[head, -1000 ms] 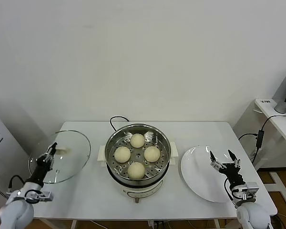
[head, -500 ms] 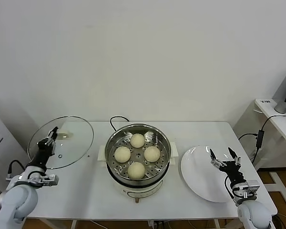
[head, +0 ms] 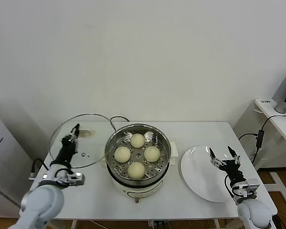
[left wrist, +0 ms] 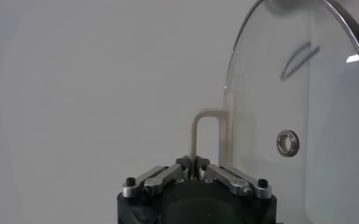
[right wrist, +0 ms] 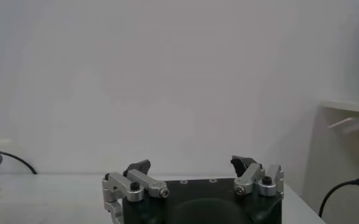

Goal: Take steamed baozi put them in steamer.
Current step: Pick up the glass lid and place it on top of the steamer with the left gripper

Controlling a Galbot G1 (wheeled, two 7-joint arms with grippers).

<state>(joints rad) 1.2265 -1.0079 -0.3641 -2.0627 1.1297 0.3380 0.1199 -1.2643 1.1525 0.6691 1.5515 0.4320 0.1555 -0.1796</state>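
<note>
Several cream-white baozi (head: 137,140) lie on the perforated tray inside the shiny steamer (head: 115,140) at the table's middle. My left gripper (head: 74,130) is shut on the cream handle (left wrist: 205,119) of the round glass lid (head: 83,141). It holds the lid raised and tilted just left of the steamer, its edge near the steamer's rim. In the left wrist view the lid (left wrist: 325,122) stands beside my left gripper (left wrist: 195,164). My right gripper (head: 223,156) is open and empty over the white plate (head: 200,174). It also shows open in the right wrist view (right wrist: 190,165).
A black cable (head: 115,119) runs behind the steamer. The white table's front edge (head: 148,217) is near both arms. A side desk (head: 281,117) with a cable stands at the far right.
My left gripper has carried the glass lid up and to the right, from the table's left end to just beside the steamer. The right arm has stayed in place.
</note>
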